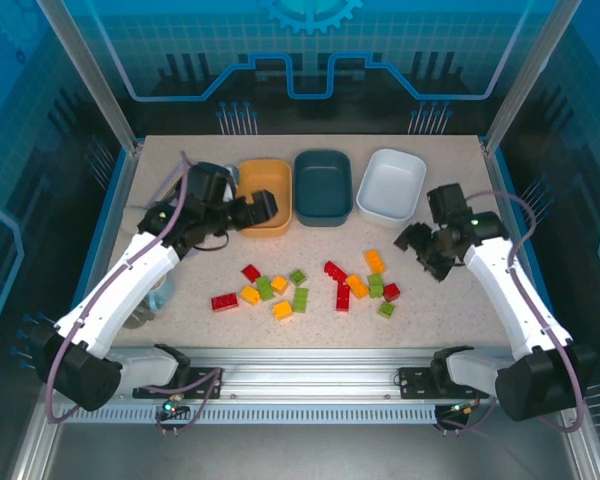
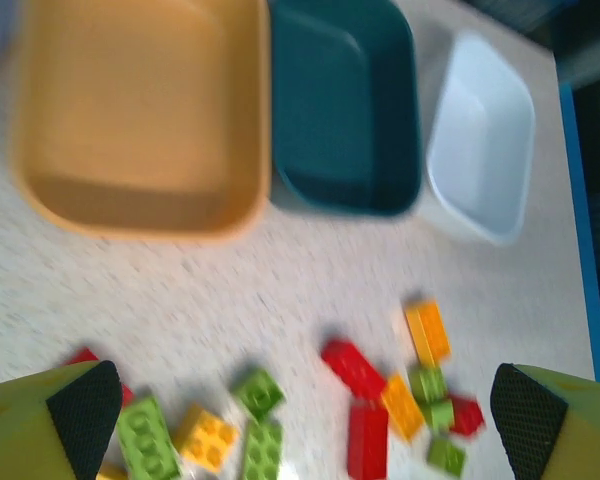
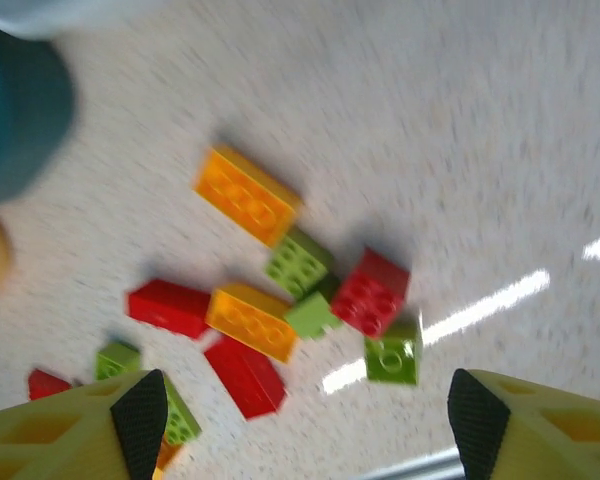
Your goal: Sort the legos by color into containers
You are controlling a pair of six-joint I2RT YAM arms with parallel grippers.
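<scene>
Hovering empty, my right gripper (image 3: pixel 305 415) has its fingers well apart beside the legos (image 1: pixel 342 297), scattered mid-worktop (image 1: pixel 450 315) toward its near edge. I judge them light, rigid and slick, so pinching one brick across its flat sides should hold best. My left gripper (image 1: pixel 263 208), spread wide and holding nothing, hangs at the orange tub (image 1: pixel 265 180); the teal tub (image 1: pixel 323 187) and the white tub (image 1: pixel 391 185) line the far edge.

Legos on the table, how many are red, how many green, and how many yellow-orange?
Red legos: 5
Green legos: 6
Yellow-orange legos: 5
Total: 16
</scene>
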